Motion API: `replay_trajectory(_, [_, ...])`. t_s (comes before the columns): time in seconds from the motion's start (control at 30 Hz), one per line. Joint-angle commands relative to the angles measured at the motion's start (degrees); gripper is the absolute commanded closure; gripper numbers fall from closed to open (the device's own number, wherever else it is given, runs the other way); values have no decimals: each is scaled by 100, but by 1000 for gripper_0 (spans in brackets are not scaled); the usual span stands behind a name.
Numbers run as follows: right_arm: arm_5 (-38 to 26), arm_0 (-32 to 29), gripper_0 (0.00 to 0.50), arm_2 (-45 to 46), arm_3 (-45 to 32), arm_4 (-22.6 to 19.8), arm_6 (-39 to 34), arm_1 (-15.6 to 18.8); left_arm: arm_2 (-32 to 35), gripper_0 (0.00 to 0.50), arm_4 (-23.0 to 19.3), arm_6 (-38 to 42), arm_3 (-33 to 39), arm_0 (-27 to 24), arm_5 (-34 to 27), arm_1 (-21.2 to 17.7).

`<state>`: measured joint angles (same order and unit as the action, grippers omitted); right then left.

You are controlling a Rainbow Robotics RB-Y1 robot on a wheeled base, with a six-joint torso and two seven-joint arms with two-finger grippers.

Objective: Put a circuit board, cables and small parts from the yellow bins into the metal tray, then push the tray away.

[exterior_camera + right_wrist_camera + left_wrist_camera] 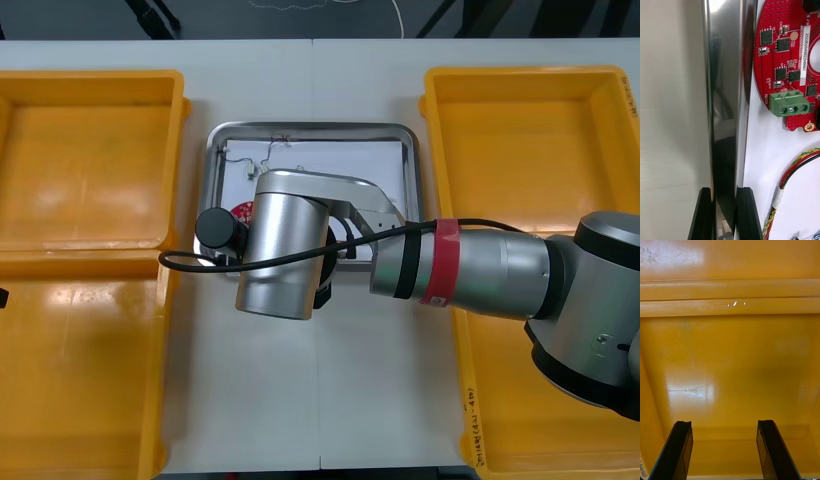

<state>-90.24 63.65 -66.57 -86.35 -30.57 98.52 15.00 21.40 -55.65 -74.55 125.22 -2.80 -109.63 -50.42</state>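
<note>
one metal tray [726, 93] rim pinched in right gripper [724, 193], beside circuit board [790, 56] marked "motor"; left gripper [724, 423] spread wide.

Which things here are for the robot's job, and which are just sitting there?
For the job: metal tray, its rim between the fingers of the right gripper; red circuit board and red and yellow cable inside it; yellow bins.
Just sitting there: table; left gripper, open over one of them.
</note>
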Motion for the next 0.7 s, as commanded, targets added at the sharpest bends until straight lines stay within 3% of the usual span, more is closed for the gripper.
replay_trajectory(0.03, [165, 482, 500, 188, 223, -160, 229, -138, 172, 0, -34, -315, 152, 122, -37, -241])
replay_trajectory(0.7, [1035, 869, 500, 320, 988, -160, 712, -129, 172, 0, -34, -315, 152, 122, -37, -241])
